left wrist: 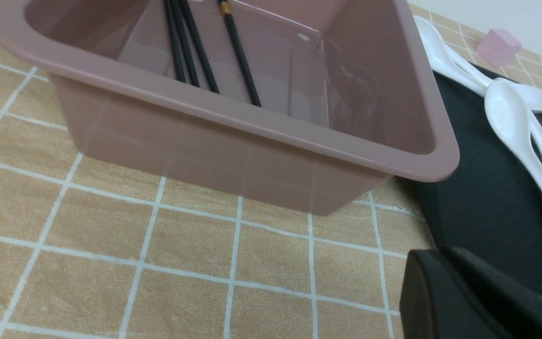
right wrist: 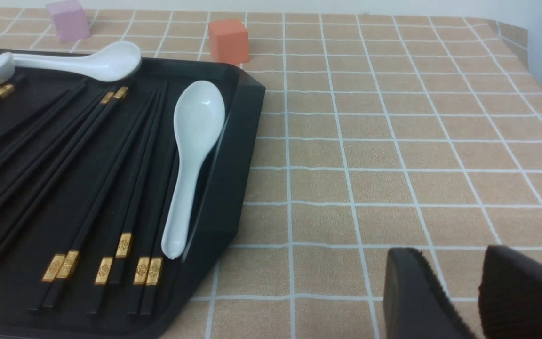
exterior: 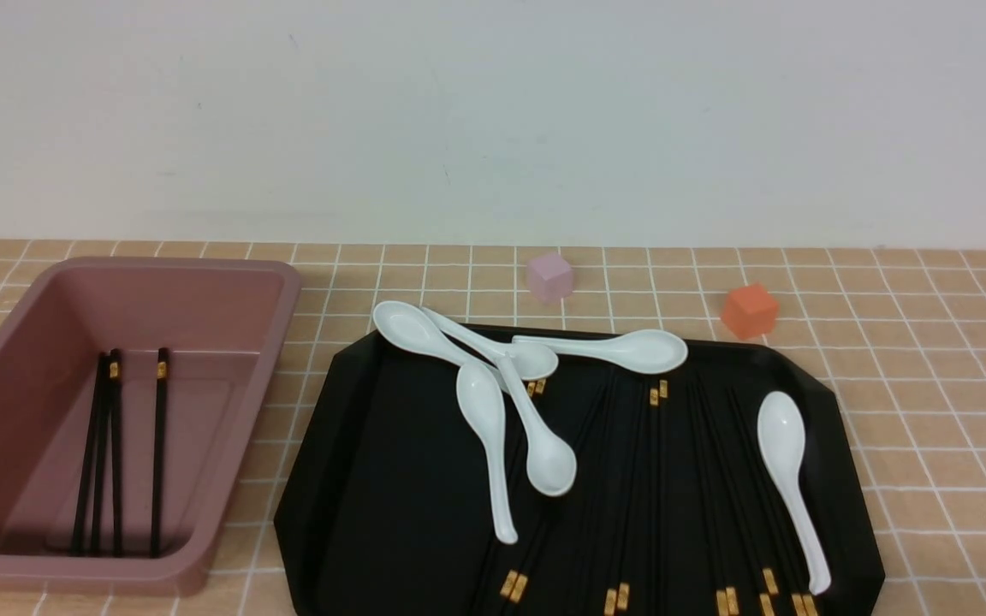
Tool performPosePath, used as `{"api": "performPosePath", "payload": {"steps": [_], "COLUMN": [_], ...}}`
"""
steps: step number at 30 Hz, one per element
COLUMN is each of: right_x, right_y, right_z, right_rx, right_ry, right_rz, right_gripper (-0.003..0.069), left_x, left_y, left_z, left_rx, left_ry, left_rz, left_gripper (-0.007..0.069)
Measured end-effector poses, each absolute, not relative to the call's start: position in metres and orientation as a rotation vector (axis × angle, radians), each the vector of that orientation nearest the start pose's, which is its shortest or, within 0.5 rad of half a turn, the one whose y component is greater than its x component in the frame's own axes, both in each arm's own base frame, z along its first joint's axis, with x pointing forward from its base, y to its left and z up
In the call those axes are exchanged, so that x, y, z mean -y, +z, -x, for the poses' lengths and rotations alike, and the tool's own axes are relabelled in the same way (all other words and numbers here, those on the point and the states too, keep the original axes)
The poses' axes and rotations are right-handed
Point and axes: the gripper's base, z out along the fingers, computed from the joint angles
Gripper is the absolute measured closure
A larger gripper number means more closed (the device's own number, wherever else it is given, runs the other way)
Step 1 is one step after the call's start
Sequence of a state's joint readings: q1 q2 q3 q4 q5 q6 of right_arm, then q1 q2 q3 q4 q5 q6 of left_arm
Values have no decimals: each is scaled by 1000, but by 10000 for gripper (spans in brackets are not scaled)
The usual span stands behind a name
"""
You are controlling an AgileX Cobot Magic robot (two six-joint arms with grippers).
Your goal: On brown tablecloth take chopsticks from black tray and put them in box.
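The black tray [exterior: 390, 479] lies on the brown tablecloth [exterior: 929, 385] and holds several black chopsticks [exterior: 617, 599] with gold bands, among white spoons. The pink-brown box [exterior: 270, 342] stands to its left with four chopsticks [exterior: 112, 453] inside. Neither gripper shows in the front view. In the left wrist view my left gripper [left wrist: 442, 263] is shut and empty, low over the cloth beside the box [left wrist: 252, 155] and the tray [left wrist: 478, 188]. In the right wrist view my right gripper [right wrist: 459, 263] is open and empty over bare cloth, beside the tray [right wrist: 233, 165] and its chopsticks [right wrist: 123, 245].
Several white ceramic spoons [exterior: 493, 428] lie across the tray's far part, and one [exterior: 788, 479] lies along its right side. A pink cube [exterior: 549, 275] and an orange cube [exterior: 750, 310] sit on the cloth behind the tray. A pale wall stands behind the table.
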State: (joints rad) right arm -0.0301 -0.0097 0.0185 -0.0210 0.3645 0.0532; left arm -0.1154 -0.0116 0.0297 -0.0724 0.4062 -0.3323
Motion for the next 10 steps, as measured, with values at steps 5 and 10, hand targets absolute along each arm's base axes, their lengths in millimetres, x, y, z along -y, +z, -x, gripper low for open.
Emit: {"api": "performPosePath", "payload": {"steps": [5,10], "right_x": [2,2], "right_y": [175,175], "right_z": [-53,-53], "right_rx": [-1856,-1856], "right_ry": [-5,-5], "right_rz": [-64,-64], "right_gripper": [419,419], "left_x": [9,9], "left_y": [167,167], "left_z": [-51,-51], "left_rx": [-1908,-1908], "left_ry": [-374,-374], "left_rz": [253,253], "left_gripper": [597,592]}}
